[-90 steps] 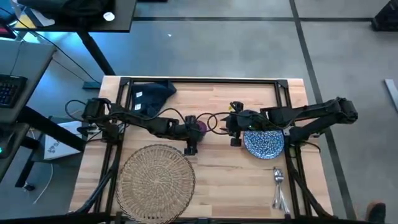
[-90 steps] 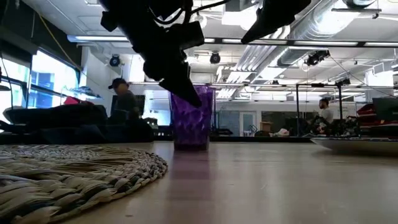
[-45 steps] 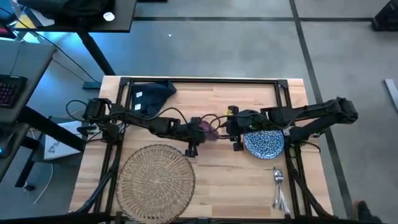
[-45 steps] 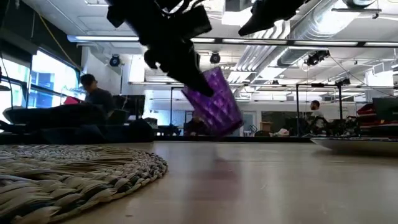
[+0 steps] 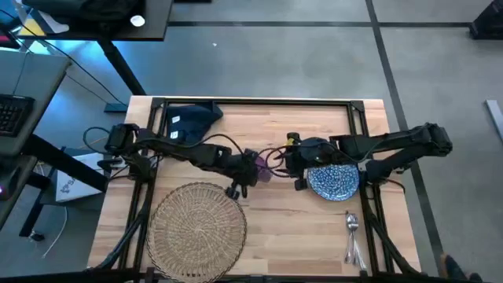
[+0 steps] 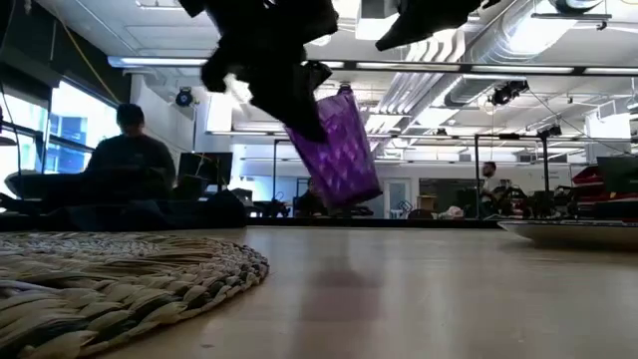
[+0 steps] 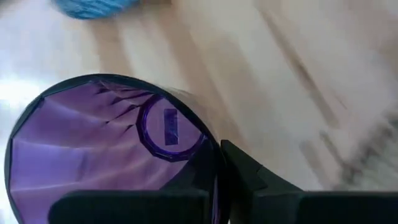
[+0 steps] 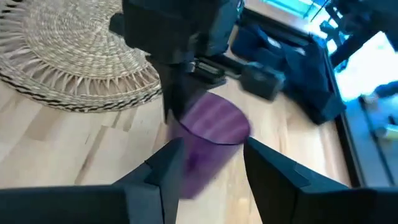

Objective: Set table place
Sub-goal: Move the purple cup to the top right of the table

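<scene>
The small purple cup [image 5: 260, 167] hangs above the middle of the table [image 5: 314, 118], tilted, with my left gripper [image 5: 245, 174] shut on it. In the low view the cup [image 6: 341, 150] is clear of the wood. Just to its right, my right gripper [image 5: 297, 171] stands open at the left edge of the blue-white speckled plate [image 5: 335, 181]; in its wrist view the cup [image 8: 211, 129] lies beyond its spread fingers, untouched. The wicker mat [image 5: 196, 224] lies at the near left, the navy napkin [image 5: 192, 118] at the far left, and the cutlery [image 5: 351, 236] at the near right. My left gripper holds the cup by its wall at the rim [image 7: 210, 155]. One finger [image 7: 245, 171] lies outside the wall; the other is inside the cup. The gripper comes from above and from the table's left. The cup is lifted clear and tilted, its base [image 6: 361, 194] lowest.
Black cables loop between the two arms above the table's middle [image 5: 275, 153]. The black rail frame [image 5: 251, 101] runs along the far edge. People sit in the room behind the table [image 6: 130, 165]. Bare wood lies between the mat and the plate [image 5: 283, 220].
My left gripper has lifted the purple cup off the table, where it stood upright a second ago. The cup has tipped over to a slant and risen clear of the wood. My right gripper has stayed beside the plate.
</scene>
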You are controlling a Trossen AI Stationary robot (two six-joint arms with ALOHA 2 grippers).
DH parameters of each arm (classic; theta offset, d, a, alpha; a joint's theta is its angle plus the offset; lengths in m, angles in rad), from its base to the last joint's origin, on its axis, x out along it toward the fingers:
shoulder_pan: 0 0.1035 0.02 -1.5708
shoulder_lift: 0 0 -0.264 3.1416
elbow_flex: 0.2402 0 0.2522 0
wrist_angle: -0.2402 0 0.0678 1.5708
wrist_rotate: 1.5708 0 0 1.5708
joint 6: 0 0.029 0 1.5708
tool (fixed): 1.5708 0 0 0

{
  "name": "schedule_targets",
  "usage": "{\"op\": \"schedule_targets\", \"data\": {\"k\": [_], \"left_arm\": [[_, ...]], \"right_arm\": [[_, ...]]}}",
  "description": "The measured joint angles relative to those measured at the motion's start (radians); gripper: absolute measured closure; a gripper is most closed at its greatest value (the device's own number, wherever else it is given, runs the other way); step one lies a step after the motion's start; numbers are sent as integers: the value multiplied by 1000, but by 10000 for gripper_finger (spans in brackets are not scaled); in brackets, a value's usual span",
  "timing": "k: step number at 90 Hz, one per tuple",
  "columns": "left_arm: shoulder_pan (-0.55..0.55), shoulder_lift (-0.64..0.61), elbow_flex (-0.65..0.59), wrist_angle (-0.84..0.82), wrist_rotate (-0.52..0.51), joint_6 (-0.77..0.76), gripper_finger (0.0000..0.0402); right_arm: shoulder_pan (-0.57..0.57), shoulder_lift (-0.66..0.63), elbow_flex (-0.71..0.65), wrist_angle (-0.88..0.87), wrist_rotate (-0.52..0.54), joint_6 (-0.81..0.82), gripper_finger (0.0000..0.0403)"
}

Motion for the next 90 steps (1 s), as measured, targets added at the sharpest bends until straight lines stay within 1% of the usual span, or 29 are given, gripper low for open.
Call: {"op": "schedule_targets", "data": {"k": [5,10,19,23,32,37,42,47,57,61,65,68,82,90], "left_arm": [[10,-1,36,-49,59,26,401],[21,-1,72,-93,141,58,401],[47,-1,135,-156,274,109,401],[59,-1,160,-184,301,114,401],[73,-1,214,-278,322,118,402],[77,-2,235,-333,375,147,402],[77,-2,253,-376,451,195,402],[74,-2,266,-402,534,238,401],[81,-2,277,-368,679,325,401],[89,-2,277,-345,734,351,401],[96,2,276,-316,779,363,401],[100,4,275,-297,795,364,401],[127,23,264,-240,805,309,401],[134,30,264,-205,805,296,401]], "right_arm": [[-8,12,0,14,-46,2,249],[-15,29,0,25,-86,5,238],[-20,56,0,54,-96,-2,218],[-22,57,0,56,-96,-2,210],[-26,43,0,65,-96,-1,193],[-26,32,0,70,-99,-1,185],[-27,20,0,92,-118,-2,177],[-28,17,0,115,-179,-1,170],[-43,30,4,162,-364,4,164],[-45,38,4,187,-401,6,163],[-45,45,4,203,-407,6,163],[-43,48,5,210,-407,5,163],[-38,49,5,206,-410,1,163],[-37,49,5,190,-447,2,163]]}}
